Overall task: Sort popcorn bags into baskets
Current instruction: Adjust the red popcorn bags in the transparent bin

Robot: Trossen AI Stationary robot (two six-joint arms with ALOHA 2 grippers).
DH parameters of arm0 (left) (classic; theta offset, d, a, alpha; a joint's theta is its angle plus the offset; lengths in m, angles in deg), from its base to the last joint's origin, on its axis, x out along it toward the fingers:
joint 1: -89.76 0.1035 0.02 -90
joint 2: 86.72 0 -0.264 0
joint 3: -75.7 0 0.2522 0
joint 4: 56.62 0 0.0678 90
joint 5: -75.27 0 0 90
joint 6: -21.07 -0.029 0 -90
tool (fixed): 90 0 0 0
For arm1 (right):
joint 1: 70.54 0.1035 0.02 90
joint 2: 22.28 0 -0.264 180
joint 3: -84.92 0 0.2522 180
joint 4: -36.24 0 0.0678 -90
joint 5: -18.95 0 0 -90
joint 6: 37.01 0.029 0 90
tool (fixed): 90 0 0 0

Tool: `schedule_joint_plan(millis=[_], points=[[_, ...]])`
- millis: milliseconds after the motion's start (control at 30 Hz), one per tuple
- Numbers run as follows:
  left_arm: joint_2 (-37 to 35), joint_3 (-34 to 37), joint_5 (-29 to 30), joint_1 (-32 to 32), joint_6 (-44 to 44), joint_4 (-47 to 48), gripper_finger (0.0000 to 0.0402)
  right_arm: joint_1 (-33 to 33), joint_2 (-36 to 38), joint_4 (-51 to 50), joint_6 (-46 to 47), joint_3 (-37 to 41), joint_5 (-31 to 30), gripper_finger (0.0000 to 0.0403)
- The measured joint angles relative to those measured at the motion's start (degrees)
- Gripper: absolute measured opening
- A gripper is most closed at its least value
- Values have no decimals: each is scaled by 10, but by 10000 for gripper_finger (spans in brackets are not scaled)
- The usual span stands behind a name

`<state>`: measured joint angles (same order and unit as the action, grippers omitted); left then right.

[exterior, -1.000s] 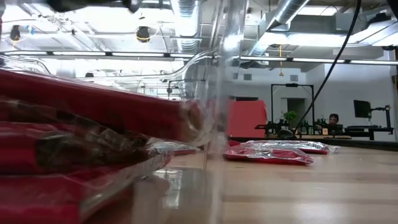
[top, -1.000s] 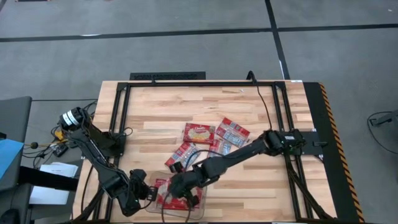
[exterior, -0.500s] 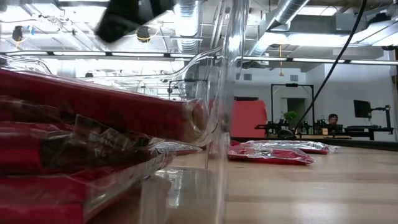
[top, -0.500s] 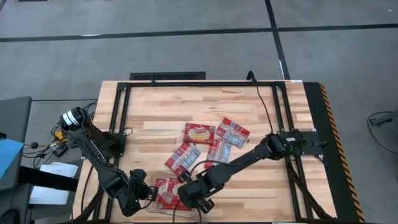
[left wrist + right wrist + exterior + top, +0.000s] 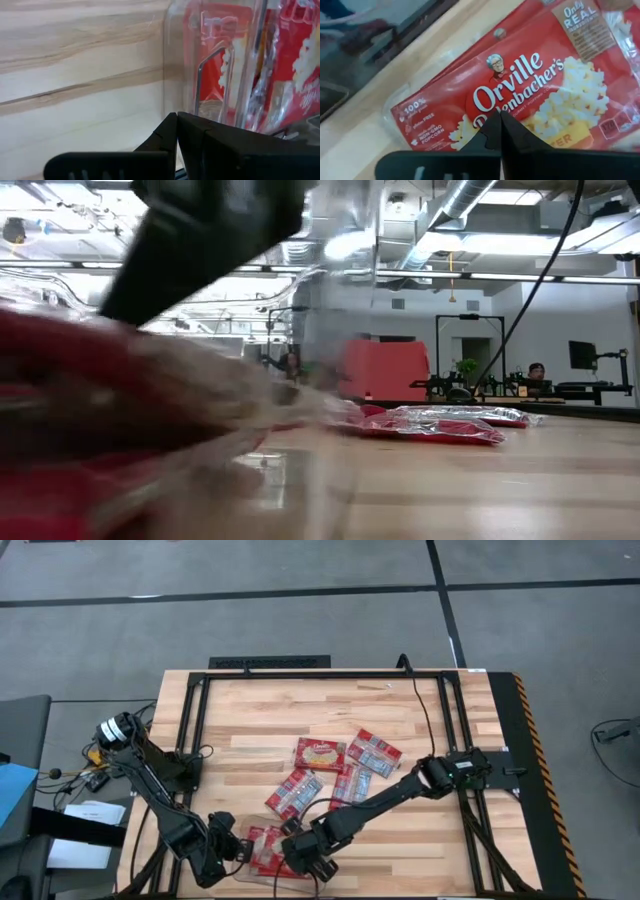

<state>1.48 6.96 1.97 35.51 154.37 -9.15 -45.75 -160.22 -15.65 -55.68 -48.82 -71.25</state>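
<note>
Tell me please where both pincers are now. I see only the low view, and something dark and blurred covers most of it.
Observer: From above, the right pincer is down at the clear tub, near the table's front edge.
Operator: Is it holding a packet?
Observer: No. Its wrist view shows the fingers shut with nothing between them, just above an Orville Redenbacher's popcorn bag.
Operator: And the left one?
Observer: The left pincer is shut too. It is beside the tub's wall, on the outside.
</note>
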Motion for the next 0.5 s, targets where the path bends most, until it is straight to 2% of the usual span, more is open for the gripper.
schedule_joint_plan(millis=[167,333,433,500], points=[[0,0,-4,5,0,7,0,-12,-4,34,0,-10,-13,24],[0,0,-7,9,0,19,0,-21,-2,62,-1,-18,-35,18],[0,0,-11,9,5,22,0,-21,12,40,-1,-18,-53,13],[0,0,-15,9,6,20,0,-19,29,-16,-2,-30,-57,13]])
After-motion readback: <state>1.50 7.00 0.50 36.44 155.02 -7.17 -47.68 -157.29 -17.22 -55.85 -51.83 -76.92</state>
